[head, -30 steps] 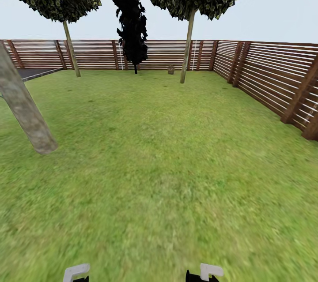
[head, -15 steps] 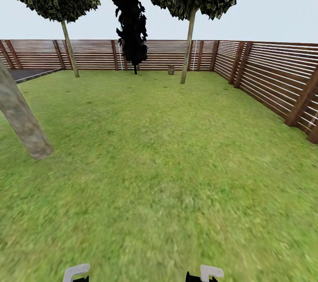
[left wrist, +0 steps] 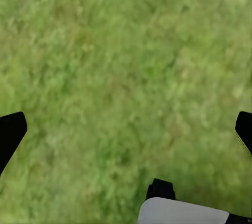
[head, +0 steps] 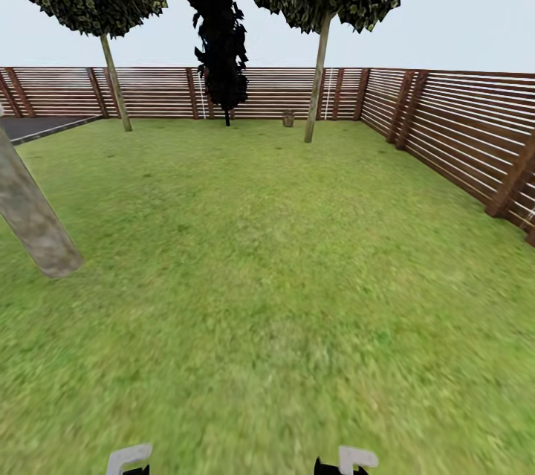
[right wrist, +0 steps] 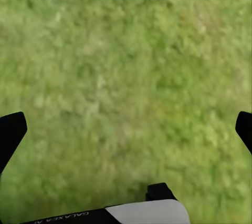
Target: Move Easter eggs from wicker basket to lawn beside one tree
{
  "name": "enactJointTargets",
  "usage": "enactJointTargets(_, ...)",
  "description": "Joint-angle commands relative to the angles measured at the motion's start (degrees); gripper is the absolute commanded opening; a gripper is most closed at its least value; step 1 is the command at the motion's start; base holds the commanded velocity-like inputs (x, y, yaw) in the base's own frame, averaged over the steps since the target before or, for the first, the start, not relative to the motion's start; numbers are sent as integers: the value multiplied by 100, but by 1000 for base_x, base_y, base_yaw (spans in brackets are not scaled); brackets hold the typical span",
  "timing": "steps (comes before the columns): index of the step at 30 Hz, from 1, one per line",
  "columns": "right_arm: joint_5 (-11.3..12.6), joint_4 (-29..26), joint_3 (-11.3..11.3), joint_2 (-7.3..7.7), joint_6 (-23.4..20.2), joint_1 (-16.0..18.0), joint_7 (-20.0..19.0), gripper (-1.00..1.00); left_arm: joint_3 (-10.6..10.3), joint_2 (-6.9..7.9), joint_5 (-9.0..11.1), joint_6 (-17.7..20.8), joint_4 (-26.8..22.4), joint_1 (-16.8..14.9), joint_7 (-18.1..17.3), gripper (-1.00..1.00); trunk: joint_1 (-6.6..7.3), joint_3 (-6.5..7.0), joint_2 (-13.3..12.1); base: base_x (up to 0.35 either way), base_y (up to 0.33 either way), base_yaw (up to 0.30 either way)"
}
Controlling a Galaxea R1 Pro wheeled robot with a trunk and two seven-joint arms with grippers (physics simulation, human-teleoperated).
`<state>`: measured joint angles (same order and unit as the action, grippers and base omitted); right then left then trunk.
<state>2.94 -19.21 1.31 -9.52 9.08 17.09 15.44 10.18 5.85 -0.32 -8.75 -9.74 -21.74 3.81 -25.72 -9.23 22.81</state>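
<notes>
Far across the lawn (head: 267,252), the small brown wicker basket (head: 287,118) stands by the back fence, just left of a pale-trunked tree (head: 317,81). At this distance I cannot make out the eggs. My left gripper (left wrist: 126,129) hangs over bare grass, open, its dark fingers (left wrist: 10,132) wide apart and holding nothing. My right gripper (right wrist: 126,129) is likewise open over grass, fingers (right wrist: 10,129) spread and empty. White parts of both arms (head: 128,458) peek in at the head view's lower edge.
A thick grey trunk (head: 33,226) leans close on the left. Another pale-trunked tree (head: 115,88) and a black cypress (head: 218,36) stand at the back. The dark slatted fence (head: 461,133) bounds the back and right. Grey paving (head: 44,125) lies far left.
The whole head view has shifted: the near left trunk has slid left and lower, and the right fence has edged outward, so the camera has moved forward. Both grippers look unchanged.
</notes>
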Motion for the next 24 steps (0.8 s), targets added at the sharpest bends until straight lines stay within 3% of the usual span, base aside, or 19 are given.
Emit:
enactJointTargets(1, 31, 5, 13, 1, 24, 3, 18, 100, 18, 1, -3, -21, 7, -6, 5, 100, -6, -11, 10, 290, 0, 0)
enactJointTargets(24, 31, 11, 17, 3, 24, 5, 20, 100, 18, 3, -3, -21, 7, -6, 5, 100, -6, -11, 10, 290, 0, 0)
